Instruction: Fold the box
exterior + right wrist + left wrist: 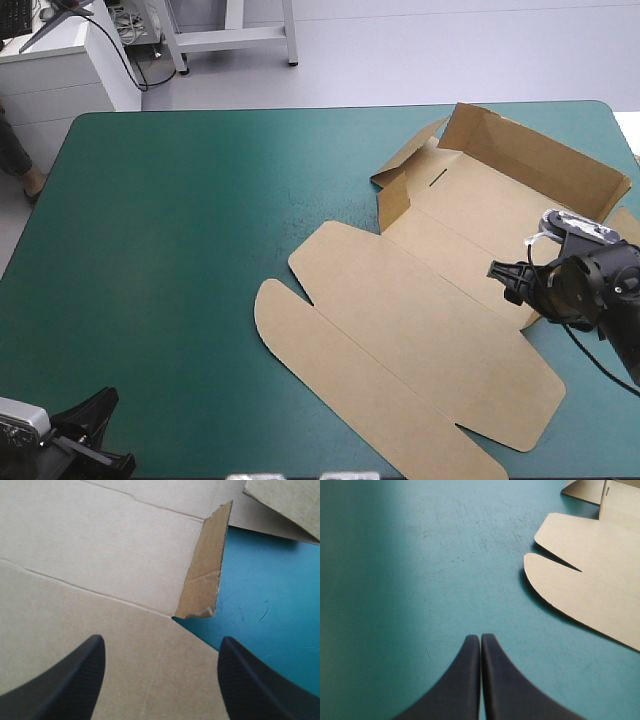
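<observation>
The brown box [420,310] lies on the table's right half. Its lid panel and rounded flaps lie flat toward the front, and its far wall [535,155] and a left side flap [400,185] stand raised. My right gripper [512,280] hovers over the box's right side, open. In the right wrist view my right gripper [161,639] has a small upright corner flap [205,565] just ahead of it, at the sheet's edge. My left gripper [95,415] rests shut at the front left corner. In the left wrist view my left gripper [480,637] is well short of the lid's rounded flap [570,580].
The teal-green cover [170,250] takes up the table's left half between my left gripper and the box. The table's far edge [625,120] runs close behind the box's raised far wall.
</observation>
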You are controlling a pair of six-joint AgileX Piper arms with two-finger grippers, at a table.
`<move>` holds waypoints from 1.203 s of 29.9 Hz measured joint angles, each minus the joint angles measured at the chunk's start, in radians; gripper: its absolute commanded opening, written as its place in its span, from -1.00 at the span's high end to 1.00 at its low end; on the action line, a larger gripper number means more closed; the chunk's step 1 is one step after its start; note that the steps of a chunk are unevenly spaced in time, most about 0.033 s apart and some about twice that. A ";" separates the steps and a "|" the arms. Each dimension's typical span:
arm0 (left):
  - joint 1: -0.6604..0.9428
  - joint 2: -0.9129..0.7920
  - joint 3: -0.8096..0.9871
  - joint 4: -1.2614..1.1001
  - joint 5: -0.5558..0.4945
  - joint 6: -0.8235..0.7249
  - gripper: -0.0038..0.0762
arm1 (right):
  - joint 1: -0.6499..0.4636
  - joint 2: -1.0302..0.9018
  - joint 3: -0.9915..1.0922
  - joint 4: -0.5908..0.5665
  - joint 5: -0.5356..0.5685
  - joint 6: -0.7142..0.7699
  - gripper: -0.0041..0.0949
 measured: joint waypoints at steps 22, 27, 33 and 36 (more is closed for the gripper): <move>0.000 0.000 0.000 0.003 0.000 0.000 0.92 | -0.356 0.260 -0.013 0.262 -0.109 -0.351 0.00; 0.000 0.000 0.000 0.003 0.000 0.000 0.92 | -0.356 0.299 -0.013 0.264 -0.106 -0.376 0.69; 0.000 0.000 0.000 0.003 0.000 0.000 0.92 | -0.356 0.301 -0.019 0.264 -0.103 -0.421 0.95; 0.000 0.000 0.000 0.003 0.000 0.000 0.92 | -0.357 0.301 -0.020 0.270 -0.105 -0.489 0.95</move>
